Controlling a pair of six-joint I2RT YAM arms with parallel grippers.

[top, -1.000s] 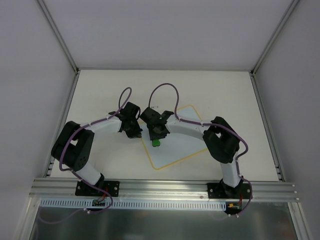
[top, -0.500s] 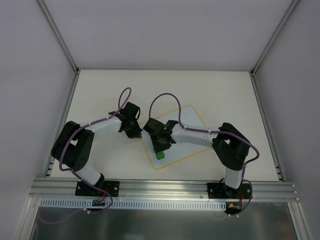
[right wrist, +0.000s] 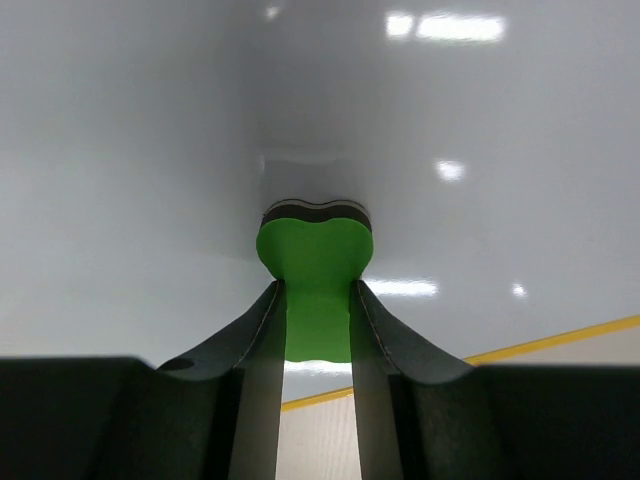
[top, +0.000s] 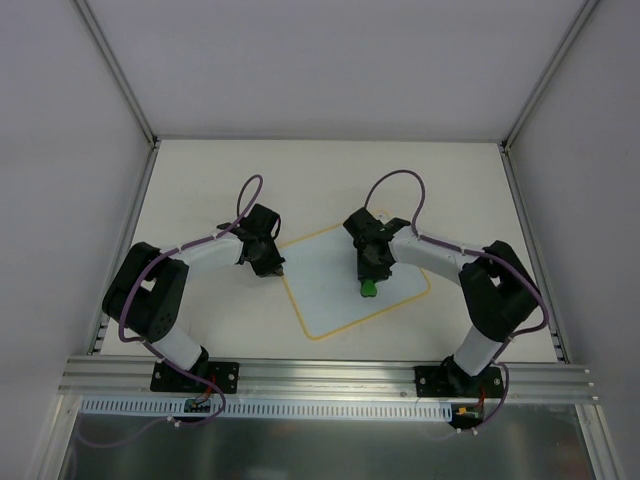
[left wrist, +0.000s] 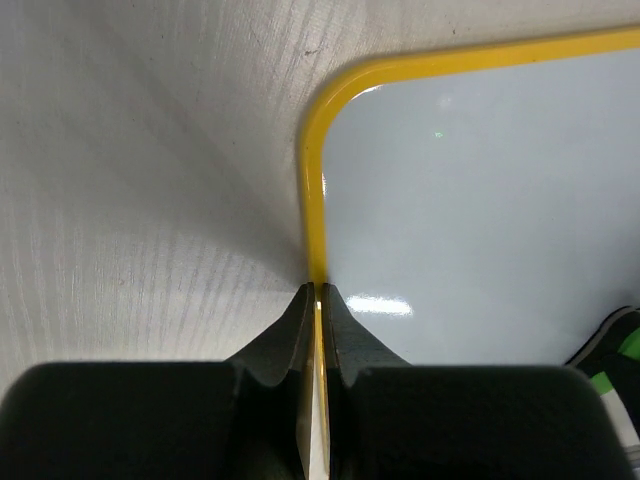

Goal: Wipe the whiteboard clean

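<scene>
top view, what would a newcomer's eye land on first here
The bright green eraser stands out first, pinched in the right gripper and set against the whiteboard, right of its middle. Next comes the board's yellow rim, which the left gripper clamps at the left edge, near a rounded corner. No marks show on the pale surface in any view.

This is a robotics lab test cell: an off-white tabletop (top: 200, 180) is boxed in by plain white wall panels (top: 320, 60) along its far, left and right edges, and bare aluminium posts (top: 115, 70) rise from its far corners. Along the near edge runs a slotted aluminium rail (top: 330, 375), to which two cabled robot arms (top: 150, 300) are bolted.
</scene>
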